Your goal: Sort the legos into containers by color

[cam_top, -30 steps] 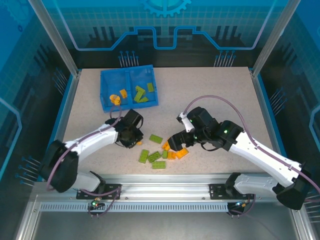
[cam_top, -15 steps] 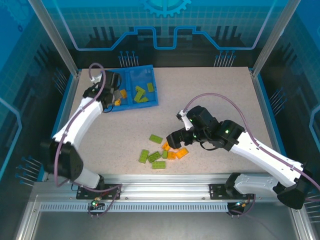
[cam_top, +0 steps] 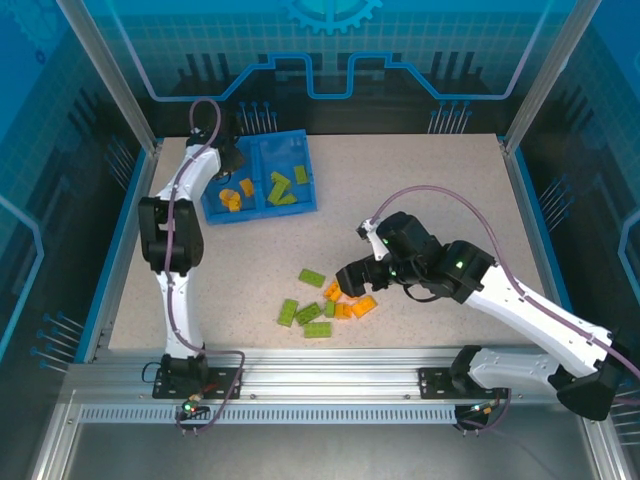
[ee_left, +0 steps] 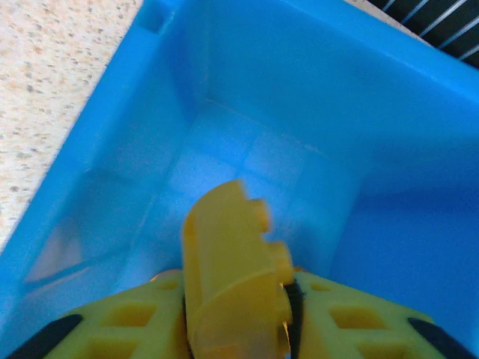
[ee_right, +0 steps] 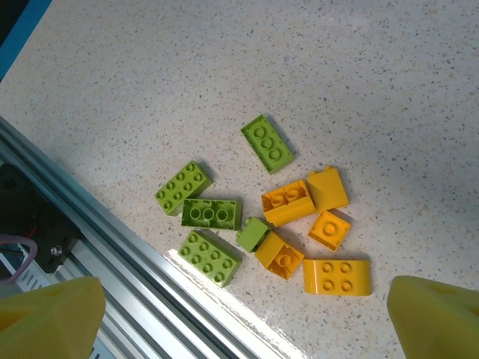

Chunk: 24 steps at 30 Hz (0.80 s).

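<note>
Your left gripper hangs over the left compartment of the blue plastic tray, a small orange studded brick between its yellow fingers; you cannot tell whether they clamp it. Your right gripper hovers, jaws wide apart, above loose orange and lime green bricks on the speckled table.

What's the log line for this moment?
left gripper: orange brick between fingers, over tray's left compartment | right gripper: open, above loose bricks
</note>
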Tool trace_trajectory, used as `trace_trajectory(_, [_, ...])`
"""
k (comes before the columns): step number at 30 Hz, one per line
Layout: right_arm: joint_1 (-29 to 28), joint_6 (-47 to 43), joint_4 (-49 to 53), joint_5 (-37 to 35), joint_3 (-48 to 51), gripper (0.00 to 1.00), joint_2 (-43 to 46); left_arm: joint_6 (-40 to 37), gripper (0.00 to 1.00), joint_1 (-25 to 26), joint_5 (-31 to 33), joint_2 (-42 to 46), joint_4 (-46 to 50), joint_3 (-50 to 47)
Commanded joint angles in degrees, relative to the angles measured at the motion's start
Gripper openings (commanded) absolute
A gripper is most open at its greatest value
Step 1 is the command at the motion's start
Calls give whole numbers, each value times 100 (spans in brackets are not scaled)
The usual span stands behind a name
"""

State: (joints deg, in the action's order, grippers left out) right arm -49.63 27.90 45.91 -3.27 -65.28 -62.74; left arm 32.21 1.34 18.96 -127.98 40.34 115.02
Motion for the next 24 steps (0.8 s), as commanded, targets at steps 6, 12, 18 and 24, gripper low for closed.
trace_trajectory(6, [-91, 93, 150, -139, -196, 99, 85, -66, 52, -29, -257, -146, 640, 786])
trace_trajectory(12, [-95, -5, 8, -256, -126, 99, -92, 167, 49, 59, -929, 1259, 414, -155])
trace_trajectory(18, [-112, -328, -204, -157, -178, 99, -583, -269, 47, 721, -1435, 3621, -416, -2124])
trace_trajectory(24, [-119, -869, -472, -64, -278, 98, -1276, -2409, 49, 1886, -2498, 5832, -491, -3681])
